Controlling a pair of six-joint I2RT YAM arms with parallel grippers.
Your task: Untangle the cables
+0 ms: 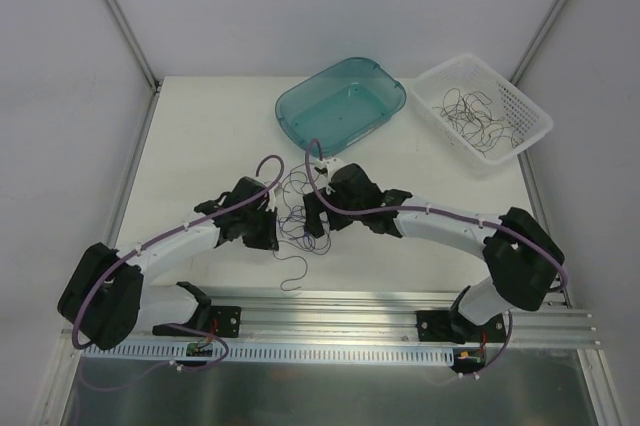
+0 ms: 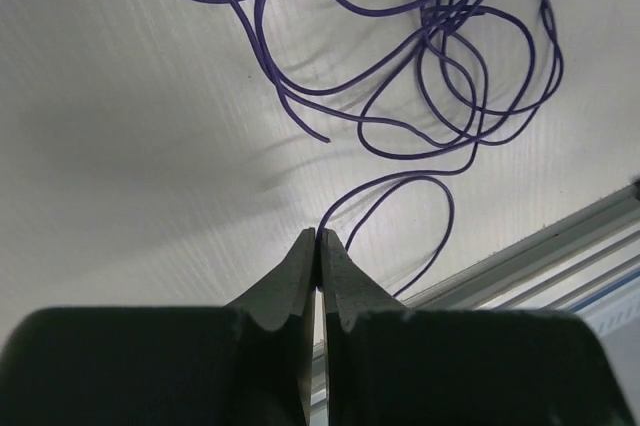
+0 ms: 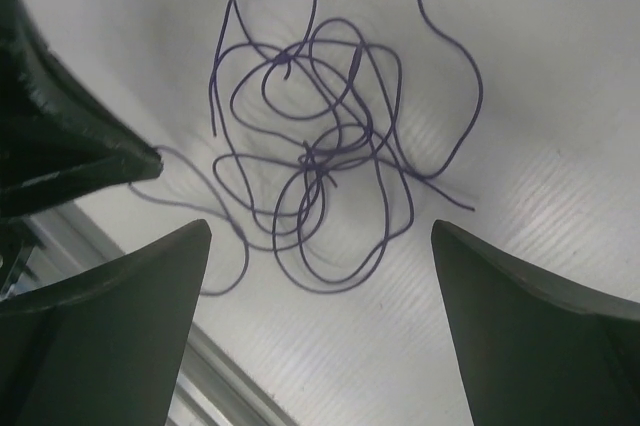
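A knot of thin purple cables (image 1: 296, 208) lies on the white table between my two grippers. One loose loop (image 1: 291, 276) trails toward the near rail. My left gripper (image 1: 274, 238) sits at the knot's left side. In the left wrist view it (image 2: 318, 236) is shut on one strand (image 2: 450, 216) that runs up into the tangle (image 2: 437, 18). My right gripper (image 1: 312, 221) is at the knot's right side. In the right wrist view it (image 3: 320, 241) is open and empty, its fingers (image 3: 150, 286) on either side just short of the knot (image 3: 315, 158).
A teal plastic bin (image 1: 385, 86) stands empty at the back centre. A white mesh basket (image 1: 520, 126) at the back right holds several loose dark cables (image 1: 470, 111). An aluminium rail (image 1: 340, 311) runs along the near edge. The left gripper's dark finger (image 3: 60, 151) shows in the right wrist view.
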